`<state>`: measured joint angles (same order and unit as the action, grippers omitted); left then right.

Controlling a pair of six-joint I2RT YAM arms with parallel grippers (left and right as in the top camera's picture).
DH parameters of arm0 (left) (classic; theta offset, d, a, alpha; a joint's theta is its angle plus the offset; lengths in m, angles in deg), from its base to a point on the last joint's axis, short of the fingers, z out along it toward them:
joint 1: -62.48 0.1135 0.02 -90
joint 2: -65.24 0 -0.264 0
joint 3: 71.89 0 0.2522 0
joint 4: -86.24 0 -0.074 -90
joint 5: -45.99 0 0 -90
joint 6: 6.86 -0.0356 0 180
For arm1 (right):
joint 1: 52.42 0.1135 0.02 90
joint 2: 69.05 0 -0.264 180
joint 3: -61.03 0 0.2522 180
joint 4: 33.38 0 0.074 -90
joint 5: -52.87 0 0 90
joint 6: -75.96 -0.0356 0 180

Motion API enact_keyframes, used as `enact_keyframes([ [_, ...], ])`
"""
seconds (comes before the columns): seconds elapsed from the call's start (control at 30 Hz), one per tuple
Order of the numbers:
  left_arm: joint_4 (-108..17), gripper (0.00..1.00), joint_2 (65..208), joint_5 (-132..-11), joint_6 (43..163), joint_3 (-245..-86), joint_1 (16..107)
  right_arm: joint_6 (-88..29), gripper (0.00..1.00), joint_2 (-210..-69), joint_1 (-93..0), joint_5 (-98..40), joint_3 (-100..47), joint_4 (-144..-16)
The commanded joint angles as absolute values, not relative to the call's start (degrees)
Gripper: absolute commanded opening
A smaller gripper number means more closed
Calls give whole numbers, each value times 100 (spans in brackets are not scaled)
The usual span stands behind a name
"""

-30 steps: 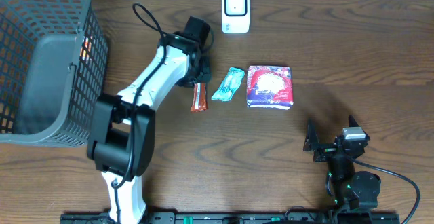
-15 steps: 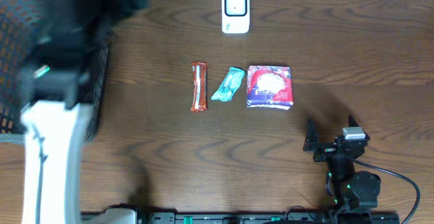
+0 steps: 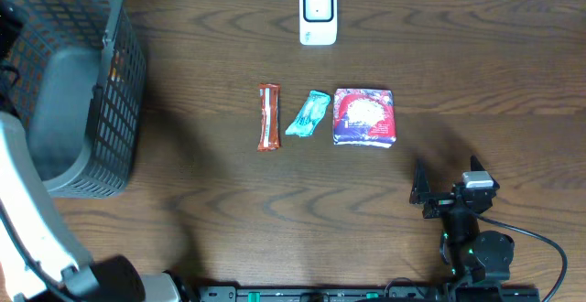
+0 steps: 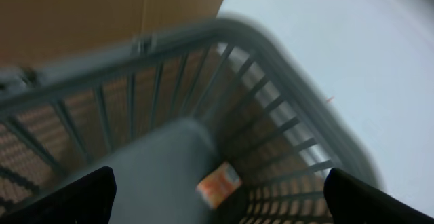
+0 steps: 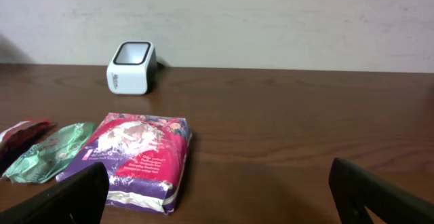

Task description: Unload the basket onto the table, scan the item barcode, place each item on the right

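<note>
The left hand (image 4: 217, 207), spread wide and empty, hangs over a grey mesh plastic basket (image 4: 285, 102) with a small orange packet (image 4: 218, 185) (blurred) inside, lower centre. The right hand (image 3: 447, 181), equally wide and empty, sits lower right, below the red-and-purple snack bag (image 3: 364, 116).

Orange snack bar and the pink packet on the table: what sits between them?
A small teal wrapper, lying tilted; the overhead view shows it best.
</note>
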<state>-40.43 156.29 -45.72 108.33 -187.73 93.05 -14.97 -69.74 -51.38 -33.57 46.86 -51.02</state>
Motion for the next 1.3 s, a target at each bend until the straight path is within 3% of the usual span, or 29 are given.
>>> enact_keyframes([
  [0.0,-3914,98,15972,-5003,10912,-18751,9344,-1438,99,-6943,-5092,-3379,4695,-5126],
  [0.1,-3787,93,16315,-5007,10798,-18751,9342,-1441,99,-6943,-5092,-3379,4695,-5126],
  [0.47,-3621,93,17566,-5606,10219,-18745,9327,-1441,99,-6943,-5092,-3379,4695,-5126],
  [0.57,-3634,99,17865,-5604,10225,-18745,9329,-1441,99,-6943,-5092,-3379,4695,-5126],
  [1.27,-4089,99,18938,-6352,10252,-18738,9250,-1441,99,-6943,-5092,-3379,4695,-5126],
])
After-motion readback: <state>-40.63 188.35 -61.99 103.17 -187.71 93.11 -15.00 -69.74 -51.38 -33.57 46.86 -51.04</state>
